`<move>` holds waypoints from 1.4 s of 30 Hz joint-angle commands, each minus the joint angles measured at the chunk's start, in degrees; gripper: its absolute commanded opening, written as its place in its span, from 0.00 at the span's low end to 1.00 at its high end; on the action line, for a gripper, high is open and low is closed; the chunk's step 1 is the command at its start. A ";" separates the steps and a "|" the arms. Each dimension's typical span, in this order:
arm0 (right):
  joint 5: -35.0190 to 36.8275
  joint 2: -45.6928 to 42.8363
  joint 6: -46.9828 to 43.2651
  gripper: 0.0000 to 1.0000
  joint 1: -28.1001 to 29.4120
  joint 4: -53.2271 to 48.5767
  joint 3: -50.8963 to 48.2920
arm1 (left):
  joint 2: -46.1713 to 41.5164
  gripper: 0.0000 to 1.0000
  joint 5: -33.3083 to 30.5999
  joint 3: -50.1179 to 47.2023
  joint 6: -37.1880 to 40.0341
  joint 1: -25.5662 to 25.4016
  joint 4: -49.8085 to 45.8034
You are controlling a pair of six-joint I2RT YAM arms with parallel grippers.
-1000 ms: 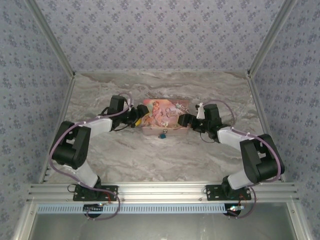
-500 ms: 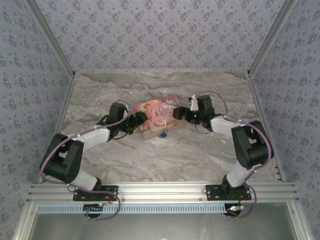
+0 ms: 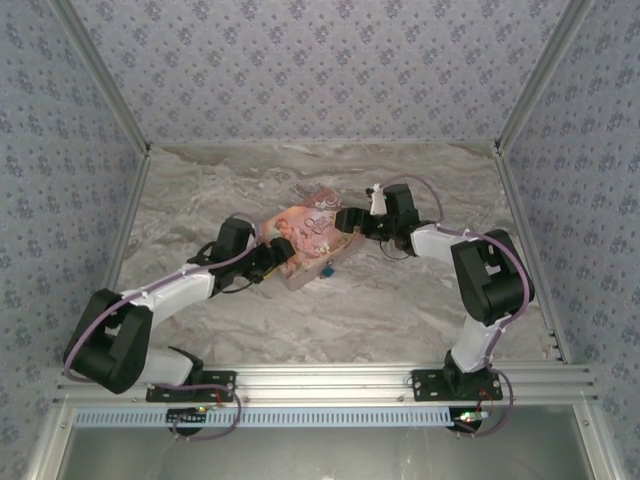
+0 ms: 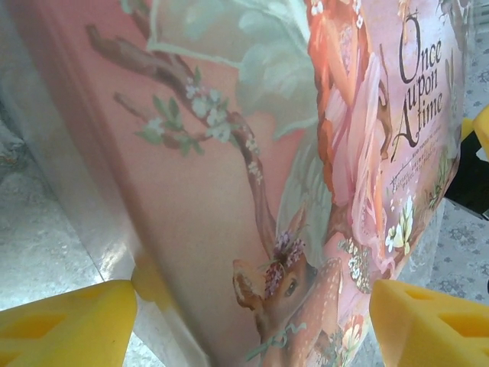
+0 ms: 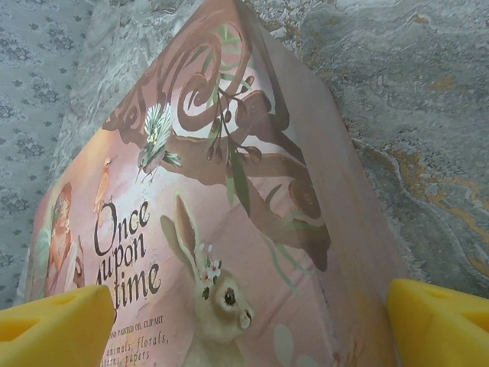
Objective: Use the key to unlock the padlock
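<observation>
Lying askew near the middle of the marbled worktop (image 3: 420,300), a pink tin (image 3: 312,230) is seen from above with its printed lid facing up, and the words "Once upon A time" can be read in both wrist views. 1 short end is turned towards the left arm and lies nearer the bases; the other is turned towards the right arm and lies farther back. The padlock (image 3: 326,268), a small blue-teal body, is found just beside the tin's near long edge, on the side facing the arm bases and roughly at that edge's middle. Whether it is hooked to the tin or only rests against it cannot be told, and its shackle is too small to be made out.

The left fingers (image 4: 69,325) are spread wide, with a corner of the tin's end between them. In the left wrist view the 2 yellow tips stand either side of the tin's near left corner, with a painted deer on the lid between them. The right fingers (image 5: 439,321) are also spread wide at the other end, and the lid's rabbit and bird are framed between the 2 yellow tips. These tips are seen close beside the tin's walls, but whether they press on it cannot be told
</observation>
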 commanded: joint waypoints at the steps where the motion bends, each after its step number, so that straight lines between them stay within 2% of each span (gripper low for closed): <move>1: -2.43 -0.73 1.02 0.96 -0.27 -2.21 0.98 | -2.05 0.80 -2.12 2.41 1.83 -0.34 -4.44; 3: -1.38 -1.70 0.76 1.00 -1.19 -2.95 0.44 | -3.51 0.80 -3.67 2.70 2.40 0.01 -6.57; 12: 3.61 -10.79 -1.96 1.00 -5.21 -5.86 -5.63 | -12.83 0.81 -14.17 5.38 9.93 1.25 -20.01; 16: 6.49 -17.31 -2.12 1.00 -6.79 -5.60 -11.27 | -14.44 0.81 -15.44 7.70 13.75 1.77 -21.75; 22: 8.23 -25.54 -0.17 1.00 -7.02 -2.21 -19.54 | -11.19 0.82 -15.00 15.95 18.42 2.83 -23.37; 26: 9.30 -30.90 2.05 1.00 -6.81 -0.69 -24.30 | -8.08 0.82 -13.51 22.42 19.06 2.94 -22.03; 29: 9.27 -34.52 3.96 1.00 -5.75 2.30 -27.93 | -5.41 0.82 -9.89 25.21 18.15 2.93 -19.92; 35: 11.94 -41.14 3.09 1.00 -1.87 4.04 -33.26 | -1.09 0.81 -2.33 23.75 11.98 1.65 -6.97; 42: 11.44 -41.60 3.81 1.00 1.22 9.89 -36.14 | 8.51 0.81 3.28 32.43 11.47 -1.42 -5.62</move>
